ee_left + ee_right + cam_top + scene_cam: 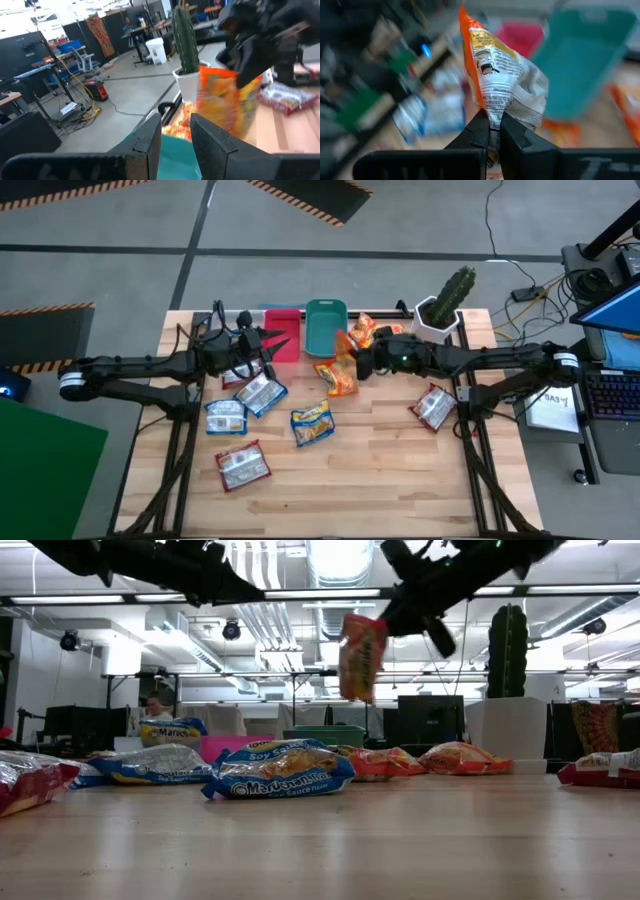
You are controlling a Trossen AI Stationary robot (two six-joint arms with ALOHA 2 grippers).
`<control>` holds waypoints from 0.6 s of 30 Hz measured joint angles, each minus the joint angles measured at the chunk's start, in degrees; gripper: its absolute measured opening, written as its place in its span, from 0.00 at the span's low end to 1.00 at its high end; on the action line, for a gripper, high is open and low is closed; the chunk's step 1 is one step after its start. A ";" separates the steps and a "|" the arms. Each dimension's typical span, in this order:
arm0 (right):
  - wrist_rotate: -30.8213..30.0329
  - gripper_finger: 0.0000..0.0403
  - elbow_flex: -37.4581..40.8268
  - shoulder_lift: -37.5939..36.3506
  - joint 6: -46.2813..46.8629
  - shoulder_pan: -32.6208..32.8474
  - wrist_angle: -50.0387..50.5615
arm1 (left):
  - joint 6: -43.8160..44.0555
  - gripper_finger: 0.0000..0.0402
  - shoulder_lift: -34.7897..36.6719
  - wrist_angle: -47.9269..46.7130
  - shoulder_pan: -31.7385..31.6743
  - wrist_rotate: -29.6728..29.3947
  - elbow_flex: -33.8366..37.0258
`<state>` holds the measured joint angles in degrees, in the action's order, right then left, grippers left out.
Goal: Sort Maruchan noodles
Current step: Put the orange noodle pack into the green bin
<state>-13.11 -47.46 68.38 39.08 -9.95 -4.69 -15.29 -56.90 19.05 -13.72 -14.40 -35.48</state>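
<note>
1. My right claw (491, 131) is clamped shut on the edge of an orange Maruchan packet (502, 80). The packet hangs limp below the claw, well clear of the tabletop (380, 470), so I judge it is in mid-carry.
2. Just beside that claw, toward the far edge, sits the teal bin (324, 325). I read it as the likely drop spot, though I cannot confirm which colour belongs there.
3. A red bin (284, 332) stands next to the teal one, on the side away from my right claw and close in front of my left claw (176, 131).
4. The left claw hovers near the bins with its fingers slightly apart and nothing between them; it seems to be waiting.
5. More orange packets (363, 330) lie beyond the right claw, beside a potted cactus (447, 302).
6. Blue packets (262, 395) and a red packet (242, 466) rest flat on the tabletop on the near side of the left claw; another blue one (312, 423) lies between the arms.
7. One more red packet (433, 406) lies behind the right claw, on the near side of its arm.
</note>
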 joint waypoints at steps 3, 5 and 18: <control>-0.53 0.03 3.25 3.01 0.66 -2.49 -14.21 | 1.05 0.22 0.00 1.78 0.00 0.00 -0.02; -1.67 0.03 3.62 5.90 1.35 -4.34 -19.70 | 1.54 0.22 0.00 2.74 0.00 -0.01 -0.02; -5.50 0.03 -8.43 28.22 1.36 -11.85 -25.75 | 3.36 0.22 0.00 4.61 0.00 -0.04 -0.04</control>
<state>-18.61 -55.88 96.60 40.45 -21.80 -30.44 -11.93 -56.90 23.66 -13.72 -14.44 -35.53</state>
